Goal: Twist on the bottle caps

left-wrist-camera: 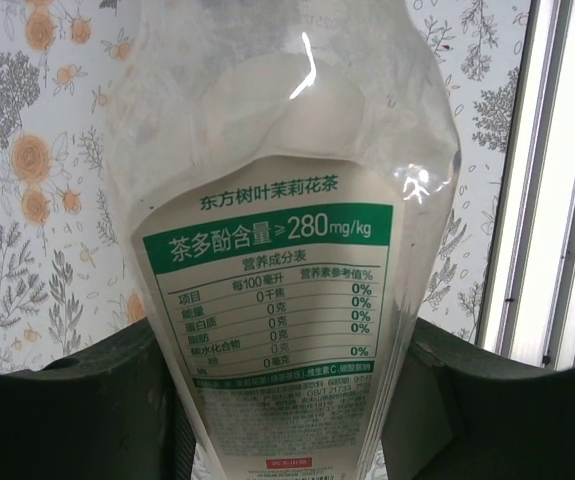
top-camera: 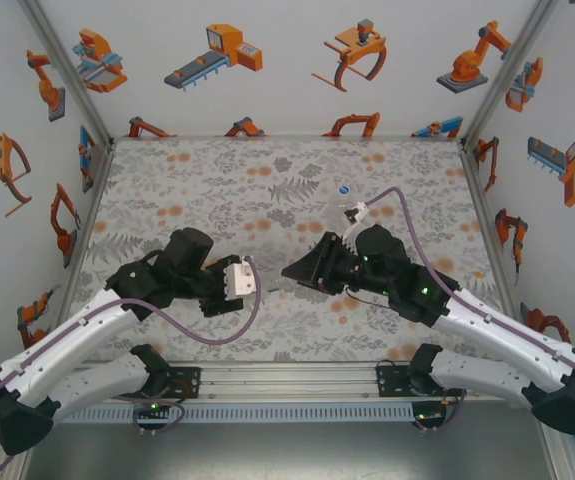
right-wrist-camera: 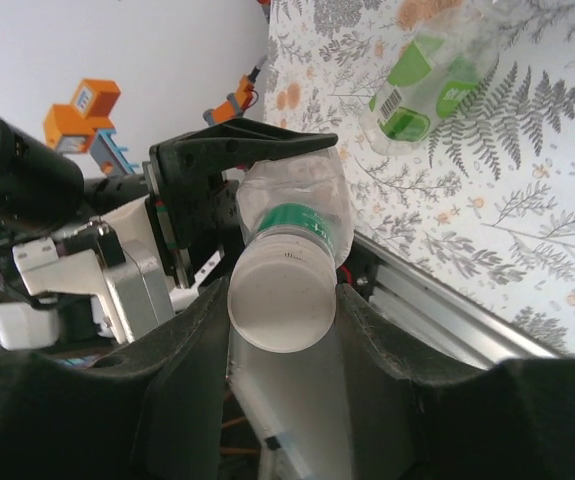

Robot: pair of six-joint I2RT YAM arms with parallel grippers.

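Grips the white-labelled bottle (left-wrist-camera: pixel 287 250) tight in the left gripper (top-camera: pixel 229 280), raised between the arms. Pinches its white cap (right-wrist-camera: pixel 279 305) in the right gripper (right-wrist-camera: pixel 279 312), seated on the neck, probably mid-screwing. Leaves a green-labelled bottle (right-wrist-camera: pixel 417 90) lying beyond, cap state unclear. Fern-and-flower cloth (top-camera: pixel 217 180) below. Robot stickers (top-camera: pixel 215 55) across white walls (top-camera: pixel 287 100).

The top external camera sits above and behind the arm bases, looking steeply down on the whole table (top-camera: pixel 287 170) from far off. The left wrist camera sits just behind the left gripper (left-wrist-camera: pixel 282 365) and faces out along its fingers, very near the labelled bottle (left-wrist-camera: pixel 267 280) clamped between them. The right wrist camera looks past the right gripper (right-wrist-camera: pixel 283 322) at the white cap (right-wrist-camera: pixel 277 295) close ahead. All three views share that bottle.
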